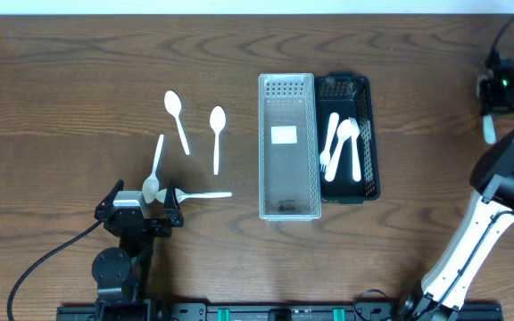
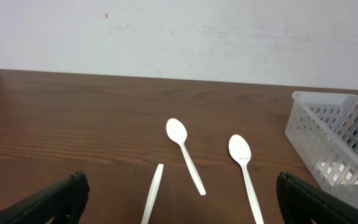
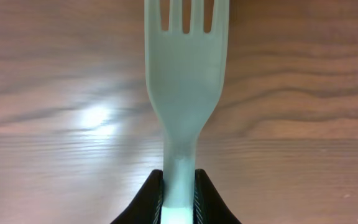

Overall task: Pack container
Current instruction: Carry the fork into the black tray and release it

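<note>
Left claw (image 1: pixel 141 207) spread wide; right claw (image 3: pixel 179 183) pinched tight around a fork (image 3: pixel 185 81) handle.

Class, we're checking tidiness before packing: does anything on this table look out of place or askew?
Yes: four spoons lie loose on the table left of the clear basket, pointing different ways. Nothing looks spilled or broken. The right end effector holds a fork.

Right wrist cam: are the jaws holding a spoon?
No, the right gripper has its jaws shut on the handle of a white fork, whose tines show at the top.
</note>
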{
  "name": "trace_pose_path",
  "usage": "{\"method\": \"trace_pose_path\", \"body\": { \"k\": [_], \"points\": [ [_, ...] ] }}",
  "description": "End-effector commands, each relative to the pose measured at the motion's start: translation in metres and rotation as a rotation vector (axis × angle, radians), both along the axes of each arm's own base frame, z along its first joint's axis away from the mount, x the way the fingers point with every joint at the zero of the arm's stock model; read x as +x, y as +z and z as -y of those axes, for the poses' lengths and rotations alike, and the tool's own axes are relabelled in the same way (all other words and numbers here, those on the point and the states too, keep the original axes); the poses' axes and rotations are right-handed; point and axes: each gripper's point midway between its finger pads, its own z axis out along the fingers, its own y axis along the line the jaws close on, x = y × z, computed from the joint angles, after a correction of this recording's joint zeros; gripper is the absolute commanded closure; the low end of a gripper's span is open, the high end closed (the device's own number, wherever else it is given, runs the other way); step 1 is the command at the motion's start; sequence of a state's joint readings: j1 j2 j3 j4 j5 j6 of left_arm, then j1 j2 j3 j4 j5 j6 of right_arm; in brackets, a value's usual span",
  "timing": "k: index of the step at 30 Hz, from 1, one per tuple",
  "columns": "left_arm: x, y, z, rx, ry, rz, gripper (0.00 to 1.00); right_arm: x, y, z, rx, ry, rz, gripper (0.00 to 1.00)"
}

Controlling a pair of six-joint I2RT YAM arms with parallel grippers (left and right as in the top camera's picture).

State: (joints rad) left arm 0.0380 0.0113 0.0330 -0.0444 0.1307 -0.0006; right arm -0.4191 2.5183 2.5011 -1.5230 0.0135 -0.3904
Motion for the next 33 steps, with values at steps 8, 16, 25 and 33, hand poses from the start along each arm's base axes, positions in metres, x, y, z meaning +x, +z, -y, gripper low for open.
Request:
{"method": "trace_pose_path", "body": {
  "k": [8, 16, 25, 33],
  "points": [
    [0.0, -0.017, 0.0, -0.003, 0.001, -0.043, 0.02, 0.008, 0.107, -0.14, 0.139, 0.01, 0.137, 0.96],
    [0.0, -0.017, 0.0, -0.003, 0.001, -0.043, 0.02, 0.012, 0.113, -0.231, 0.282, 0.07, 0.13, 0.98],
    [0.0, -0.017, 0.0, -0.003, 0.001, -0.043, 0.02, 0.0, 0.107, -0.296, 0.294, 0.147, 0.078, 0.95],
    [0.0, -0.017, 0.0, -0.003, 0.001, -0.043, 0.02, -0.029, 0.064, -0.318, 0.244, 0.171, -0.095, 0.89]
  ]
}}
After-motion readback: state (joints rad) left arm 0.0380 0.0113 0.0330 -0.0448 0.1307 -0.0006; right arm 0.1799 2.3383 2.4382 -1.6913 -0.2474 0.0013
